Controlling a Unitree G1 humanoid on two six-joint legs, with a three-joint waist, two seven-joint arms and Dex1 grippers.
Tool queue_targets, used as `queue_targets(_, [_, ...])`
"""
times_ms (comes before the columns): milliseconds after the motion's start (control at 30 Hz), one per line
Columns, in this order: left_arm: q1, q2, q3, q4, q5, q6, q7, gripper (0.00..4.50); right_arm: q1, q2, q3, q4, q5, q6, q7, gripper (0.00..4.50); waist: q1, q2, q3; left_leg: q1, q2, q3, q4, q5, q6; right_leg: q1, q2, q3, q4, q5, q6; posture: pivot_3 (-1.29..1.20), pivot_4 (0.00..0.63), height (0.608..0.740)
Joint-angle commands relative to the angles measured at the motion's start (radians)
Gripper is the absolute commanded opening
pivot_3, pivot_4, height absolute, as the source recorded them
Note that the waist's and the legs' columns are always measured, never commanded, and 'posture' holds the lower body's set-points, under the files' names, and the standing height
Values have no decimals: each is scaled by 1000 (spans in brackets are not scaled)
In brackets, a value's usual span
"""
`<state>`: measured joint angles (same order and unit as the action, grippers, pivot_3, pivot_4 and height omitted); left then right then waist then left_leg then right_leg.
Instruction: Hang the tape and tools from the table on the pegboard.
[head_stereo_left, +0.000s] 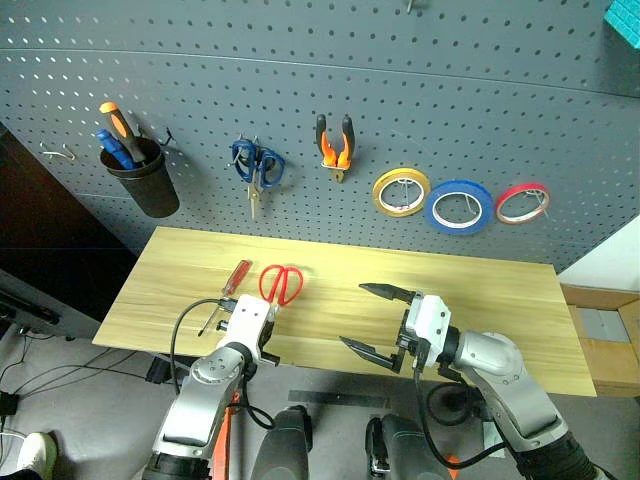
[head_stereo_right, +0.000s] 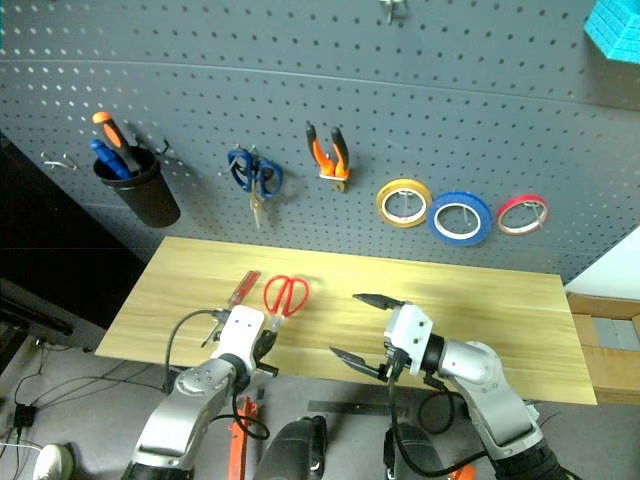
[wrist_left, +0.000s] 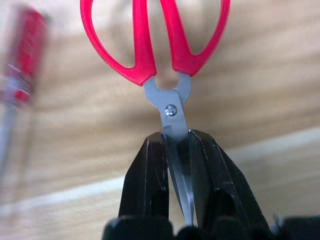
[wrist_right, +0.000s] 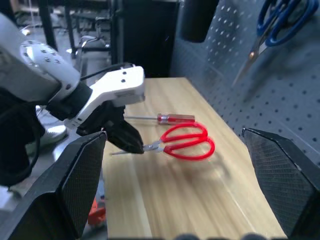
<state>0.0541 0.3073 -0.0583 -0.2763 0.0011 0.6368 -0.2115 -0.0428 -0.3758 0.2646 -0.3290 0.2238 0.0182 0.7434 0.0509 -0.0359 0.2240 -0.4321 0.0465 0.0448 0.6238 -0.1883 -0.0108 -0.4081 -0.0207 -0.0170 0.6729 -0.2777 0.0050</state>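
Note:
My left gripper (head_stereo_left: 267, 312) is shut on the silver blades of the red-handled scissors (head_stereo_left: 282, 283), low over the table (head_stereo_left: 480, 300); their handles (wrist_left: 142, 50) point toward the pegboard (head_stereo_left: 300, 80). Just to their left the slim red-handled screwdriver (head_stereo_left: 236, 277) lies on the wood. My right gripper (head_stereo_left: 372, 320) hovers open and empty over the table's front middle, facing the scissors (wrist_right: 187, 142). The orange-and-black pliers (head_stereo_left: 335, 143) and the blue tape (head_stereo_left: 460, 230) hang on the pegboard.
Blue-handled scissors (head_stereo_left: 258, 165), a yellow roll (head_stereo_left: 378, 193) and a red roll (head_stereo_left: 520, 188) also hang on the board. At the left hangs a black cup (head_stereo_left: 145, 180) holding an orange-and-black screwdriver (head_stereo_left: 115, 120). A bare hook (head_stereo_left: 60, 153) sits at the far left.

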Motion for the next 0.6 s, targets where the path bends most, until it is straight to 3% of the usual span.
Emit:
queue_targets(33, [104,-30,33,-203,41,-112,77,289,32,62,-78,-148,136,67,-93,4500,0,0,0,0,0,0,0,0,0,0,0,0,0,0,0,148,159,740])
queue_targets(133, [162,-40,31,-286,79,-209,112,289,39,88,-93,-215,193,107,-120,4500,3,-1,-3,0,0,0,0,0,0,0,0,0,0,0,0,159,153,740])
queue_targets(300, [137,-25,39,-319,155,-366,149,289,5,136,-76,-257,199,140,-182,4500,10,0,-11,0,0,-1,1,0,0,0,0,-1,0,0,0,166,146,740])
queue_targets(600, [-104,-20,78,-132,143,-434,138,289,-122,181,-75,-184,157,87,-190,4500,18,-2,-24,0,-1,0,1,0,0,0,1,0,1,0,0,162,141,740])
